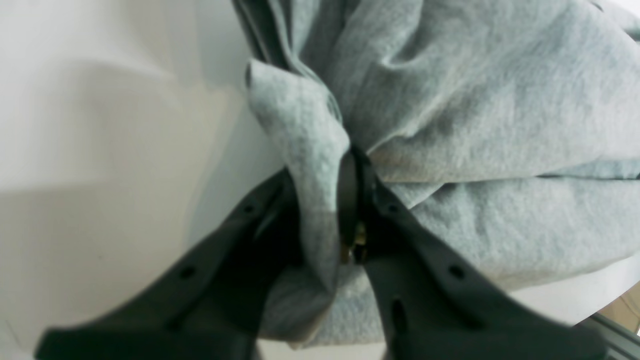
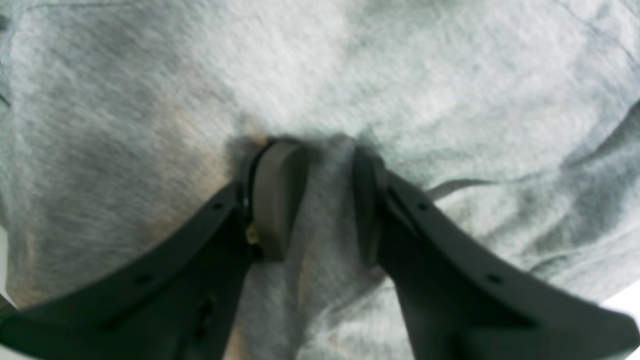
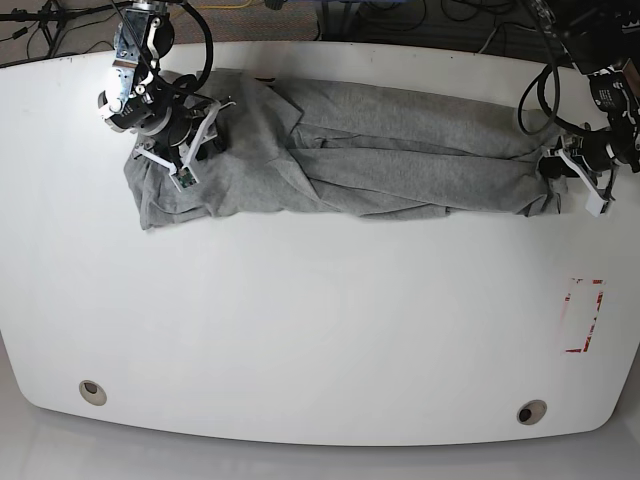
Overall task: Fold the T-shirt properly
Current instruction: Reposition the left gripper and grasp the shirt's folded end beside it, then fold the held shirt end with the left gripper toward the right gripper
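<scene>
1. T-shirt (image 3: pixel 340 160): heather-grey, bunched into a long rumpled band across the upper part of the base view. It runs from the upper left of the frame to the right edge. You will find the left end wider and flatter, the right end narrowed to a gathered tip. No lettering shows in any view.

2. Table (image 3: pixel 320 330): white, rounded corners. The shirt lies on its far half. Two round holes sit near the lower edge, lower left and lower right.

3. Left gripper (image 1: pixel 327 200): at the right edge of the base view, at the shirt's narrow end. In the left wrist view your jaws are clenched on a vertical ridge of grey cloth, the fabric squeezed thin between the black fingers (image 1: pixel 350 195). More folds of the shirt (image 1: pixel 475 125) fill the upper right of that frame; white table fills the left.

4. Right gripper (image 2: pixel 325 195): upper left of the base view, over the shirt's wide end. In the right wrist view your jaws stand partly apart, with a raised pleat of grey cloth (image 2: pixel 150 100) between the pads (image 2: pixel 275 195). Both pads touch the fabric; a firm grip cannot be told.

5. Red-outlined mark (image 3: pixel 582 315): right side of the table, well apart from the shirt.
</scene>
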You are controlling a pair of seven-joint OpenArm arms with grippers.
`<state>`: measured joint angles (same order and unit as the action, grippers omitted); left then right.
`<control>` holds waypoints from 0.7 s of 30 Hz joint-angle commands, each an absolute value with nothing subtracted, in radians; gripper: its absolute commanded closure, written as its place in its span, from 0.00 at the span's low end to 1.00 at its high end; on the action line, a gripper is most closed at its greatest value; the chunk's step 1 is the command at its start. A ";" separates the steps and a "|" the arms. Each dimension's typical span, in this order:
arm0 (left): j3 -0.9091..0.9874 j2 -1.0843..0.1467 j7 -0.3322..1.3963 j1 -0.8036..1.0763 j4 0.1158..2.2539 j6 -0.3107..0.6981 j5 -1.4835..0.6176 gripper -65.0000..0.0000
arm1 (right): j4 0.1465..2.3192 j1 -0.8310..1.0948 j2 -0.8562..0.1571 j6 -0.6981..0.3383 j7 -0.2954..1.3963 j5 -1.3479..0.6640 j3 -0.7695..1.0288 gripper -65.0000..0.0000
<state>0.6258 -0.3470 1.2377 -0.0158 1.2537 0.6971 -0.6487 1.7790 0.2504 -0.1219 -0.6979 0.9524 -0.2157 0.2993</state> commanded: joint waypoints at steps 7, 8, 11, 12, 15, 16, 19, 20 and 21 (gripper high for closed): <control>0.628 -0.363 1.277 -0.007 1.469 0.698 -0.641 0.96 | 1.788 0.236 -0.128 -0.698 0.935 -0.220 0.302 0.70; 0.627 -0.363 1.290 -0.005 1.494 0.698 -0.641 0.96 | 1.788 0.236 -0.128 -0.698 0.935 -0.220 0.302 0.70; 0.627 -0.337 1.334 -0.005 1.575 0.698 -0.641 0.96 | 1.785 0.236 -0.128 -0.698 0.935 -0.219 0.302 0.70; 0.627 -0.331 1.343 -0.005 1.596 0.698 -0.641 0.96 | 1.779 0.234 -0.128 -0.698 0.935 -0.219 0.302 0.70; 0.627 -0.314 1.374 -0.005 1.681 0.698 -0.641 0.96 | 1.756 0.234 -0.131 -0.698 0.935 -0.219 0.302 0.70; 0.624 -0.305 1.396 -0.005 1.735 0.698 -0.641 0.96 | 1.742 0.232 -0.133 -0.698 0.932 -0.219 0.302 0.70; 0.581 -0.286 1.396 -0.008 1.816 0.698 -0.642 0.96 | 1.727 0.234 -0.131 -0.698 0.912 -0.219 0.302 0.70; 0.562 -0.285 1.396 -0.008 1.839 0.698 -0.642 0.96 | 1.725 0.236 -0.130 -0.698 0.908 -0.219 0.302 0.70; 0.521 -0.278 1.396 -0.004 1.880 0.698 -0.644 0.96 | 1.725 0.237 -0.130 -0.698 0.901 -0.219 0.302 0.70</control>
<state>0.5629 -0.2749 1.4208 0.0086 1.7870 0.6956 -0.6205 1.7267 0.2344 -0.1276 -0.6964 0.9070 -0.2317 0.3004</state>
